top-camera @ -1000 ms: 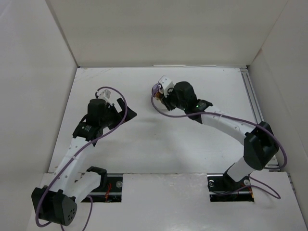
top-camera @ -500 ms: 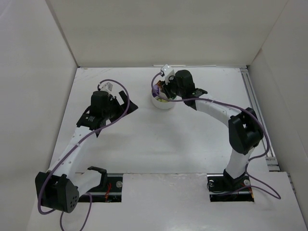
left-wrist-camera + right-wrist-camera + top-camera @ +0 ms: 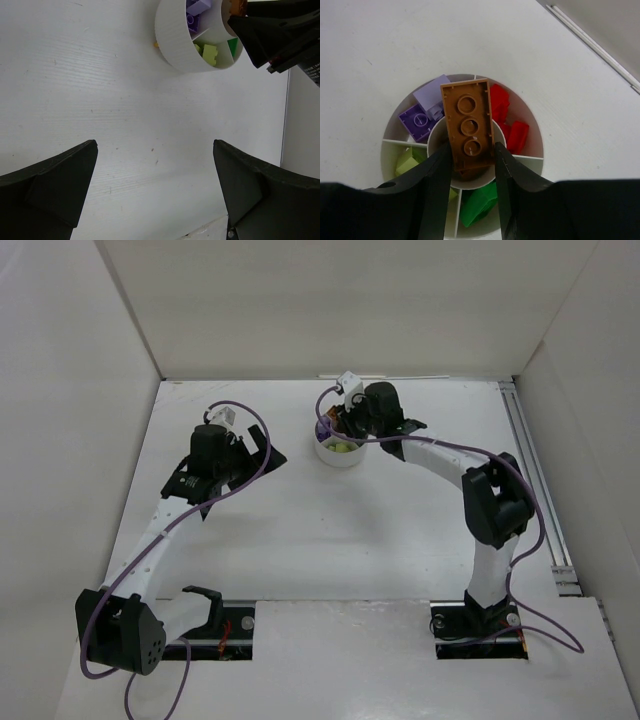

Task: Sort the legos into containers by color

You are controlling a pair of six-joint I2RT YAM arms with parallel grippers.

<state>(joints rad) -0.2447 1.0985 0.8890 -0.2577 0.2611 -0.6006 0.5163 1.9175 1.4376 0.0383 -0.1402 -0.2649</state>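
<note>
The round white dish [image 3: 338, 453] stands at the back middle of the table. My right gripper [image 3: 472, 150] is shut on an orange-brown brick [image 3: 468, 122], held underside up, right over the dish's centre well [image 3: 436, 134]. The wedge sections hold purple bricks [image 3: 420, 120], red bricks [image 3: 512, 132], a green brick [image 3: 480, 202] and a lime-yellow brick [image 3: 407, 162]. My left gripper [image 3: 155, 145] is open and empty above bare table, short of the dish [image 3: 172, 35]. In the top view the left gripper [image 3: 255, 455] is left of the dish and the right gripper [image 3: 345, 430] is over it.
White walls enclose the table on the left, back and right. A metal rail [image 3: 530, 470] runs along the right side. A tiny orange speck [image 3: 156, 45] lies against the dish's outer wall. The right gripper's black finger [image 3: 280, 30] shows at the left wrist view's top right.
The right arm's elbow has swung in and back while its gripper stayed over the dish, uncovering the dish in the top view. The left gripper shifted slightly toward the back.
</note>
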